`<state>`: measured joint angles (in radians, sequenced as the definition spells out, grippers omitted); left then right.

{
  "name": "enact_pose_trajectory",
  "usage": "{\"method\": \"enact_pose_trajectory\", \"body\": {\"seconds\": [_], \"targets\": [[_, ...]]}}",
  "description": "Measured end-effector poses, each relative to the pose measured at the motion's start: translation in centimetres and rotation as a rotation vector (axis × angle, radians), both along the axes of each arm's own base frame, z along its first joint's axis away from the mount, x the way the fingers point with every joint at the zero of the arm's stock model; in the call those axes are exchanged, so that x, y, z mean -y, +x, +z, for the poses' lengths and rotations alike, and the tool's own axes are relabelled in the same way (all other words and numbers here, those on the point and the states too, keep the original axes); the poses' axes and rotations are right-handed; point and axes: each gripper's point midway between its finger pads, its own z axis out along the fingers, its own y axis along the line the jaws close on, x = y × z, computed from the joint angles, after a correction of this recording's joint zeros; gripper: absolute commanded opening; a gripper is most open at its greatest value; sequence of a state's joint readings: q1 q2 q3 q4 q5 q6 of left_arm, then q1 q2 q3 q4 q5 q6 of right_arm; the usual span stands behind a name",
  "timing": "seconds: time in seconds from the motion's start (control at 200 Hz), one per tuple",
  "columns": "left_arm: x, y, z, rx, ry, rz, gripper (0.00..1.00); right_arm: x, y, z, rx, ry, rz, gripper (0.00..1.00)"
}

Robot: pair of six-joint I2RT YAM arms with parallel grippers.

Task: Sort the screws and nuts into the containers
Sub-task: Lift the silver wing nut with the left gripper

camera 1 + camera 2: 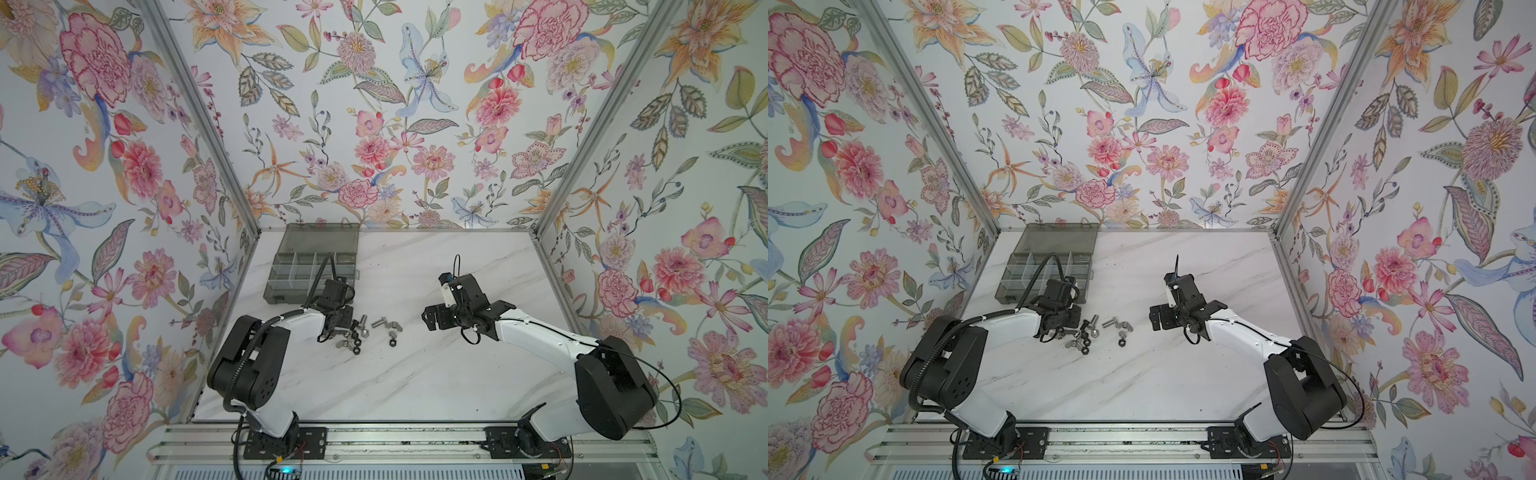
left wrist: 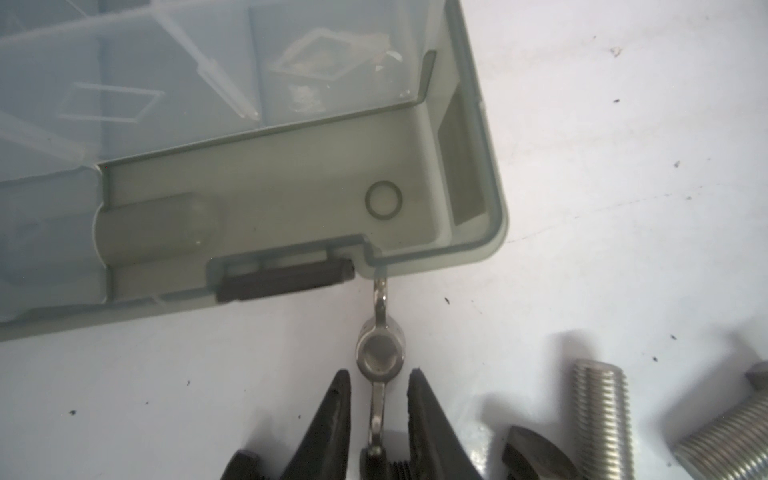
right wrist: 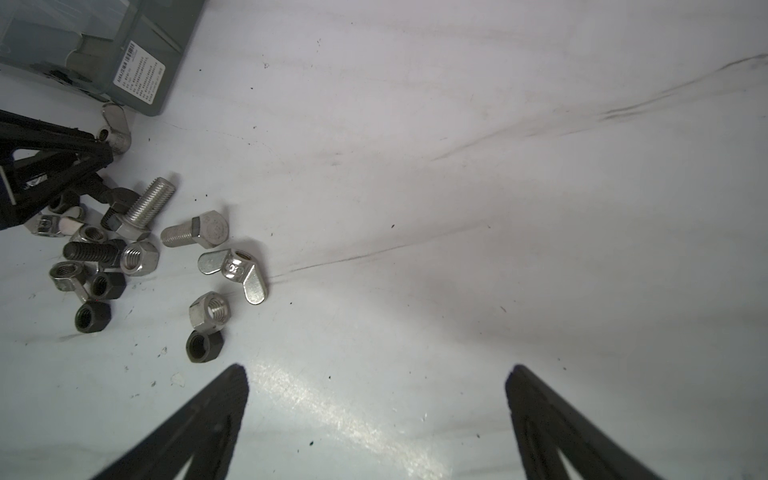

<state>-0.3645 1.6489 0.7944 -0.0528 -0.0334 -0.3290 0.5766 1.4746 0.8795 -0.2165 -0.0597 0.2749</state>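
Observation:
A loose pile of screws and nuts point(image 1: 365, 330) lies on the white table right of my left arm's wrist point(image 1: 334, 309). In the left wrist view my left gripper point(image 2: 379, 371) stands slightly open around a silver wing nut point(image 2: 380, 353). The nut is on edge on the table, with a gap on each side of its wing, just off the near corner of the grey organiser box point(image 2: 494, 187). My right gripper point(image 3: 378, 368) hangs wide open and empty over bare table, right of the pile. Nearest it are a black hex nut point(image 3: 203, 345) and a silver hex nut point(image 3: 210, 309).
The organiser box point(image 1: 282, 293) sits open at the back left, lid point(image 1: 320, 239) laid flat behind it, cells showing nothing inside. Silver hex bolts point(image 3: 151, 203) and a second wing nut point(image 3: 235, 270) lie in the pile. Floral walls enclose the table on three sides.

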Motion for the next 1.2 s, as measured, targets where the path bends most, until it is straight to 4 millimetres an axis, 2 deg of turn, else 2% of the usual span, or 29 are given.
{"method": "enact_pose_trajectory", "body": {"seconds": [0.355,0.871,1.026,1.201], "targets": [[0.4,1.0,0.9,0.025,-0.010,0.000,0.27,0.0,0.0,0.0,0.000,0.000,0.000,0.99],[0.5,1.3,-0.9,-0.016,0.005,0.000,0.27,0.0,0.0,0.0,0.000,0.000,0.000,0.99],[0.7,1.8,-0.9,-0.010,0.001,-0.002,0.27,0.1,0.0,-0.1,0.001,-0.004,-0.003,0.99],[0.8,1.9,-0.8,-0.004,-0.002,-0.002,0.18,0.3,0.0,-0.3,0.000,-0.012,-0.007,0.99]]}}
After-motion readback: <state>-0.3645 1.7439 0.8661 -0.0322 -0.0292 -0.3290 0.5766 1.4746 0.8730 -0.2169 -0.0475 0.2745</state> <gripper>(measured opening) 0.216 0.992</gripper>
